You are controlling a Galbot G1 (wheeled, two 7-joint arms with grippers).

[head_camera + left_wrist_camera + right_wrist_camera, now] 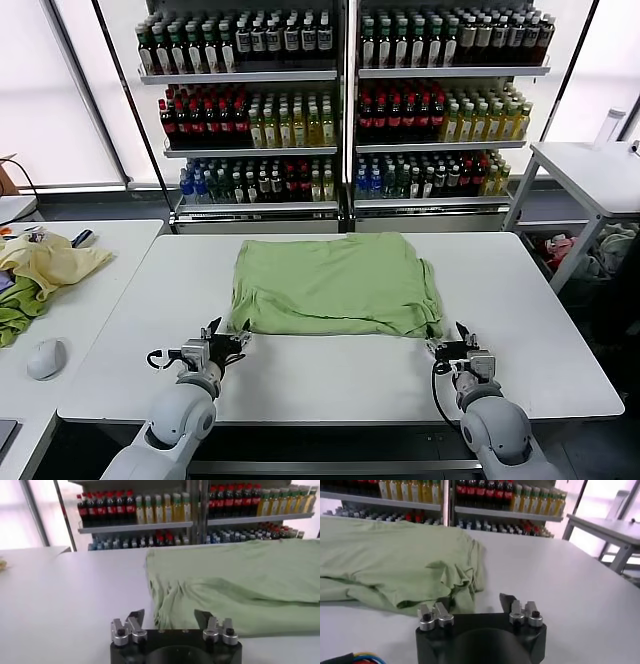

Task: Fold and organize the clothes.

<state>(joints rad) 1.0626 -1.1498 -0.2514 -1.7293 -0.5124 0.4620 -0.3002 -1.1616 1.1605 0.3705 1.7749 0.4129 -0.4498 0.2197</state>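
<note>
**Both claws parked at the near corners of the shirt, nothing pinched yet**

Left gripper first: its fingers are spread apart with nothing between them, and it sits right at the near-left corner of the light green shirt. In the left wrist view the cloth's rumpled corner lies straight ahead of the open jaws, just past the fingertips, but I can't tell if they're actually touching the fabric.

Right gripper is the mirror of that: fingers spread, empty, just off the shirt's near-right corner. From its wrist view the bunched hem lies ahead and a bit toward the shirt's middle, so this claw looks slightly outside its corner.

The shirt itself lies flat-ish in the middle of the white table, already looking folded into a rough rectangle, long axis running left to right, parallel to the line between the two claws. No collar or logo is showing.

My read: each arm is about equally close to its own corner, so the next move probably means both reaching forward onto the near edge together and tugging it straight, then letting go.

Off to the shirt's left, on another table, there's a pale yellow garment.
</note>
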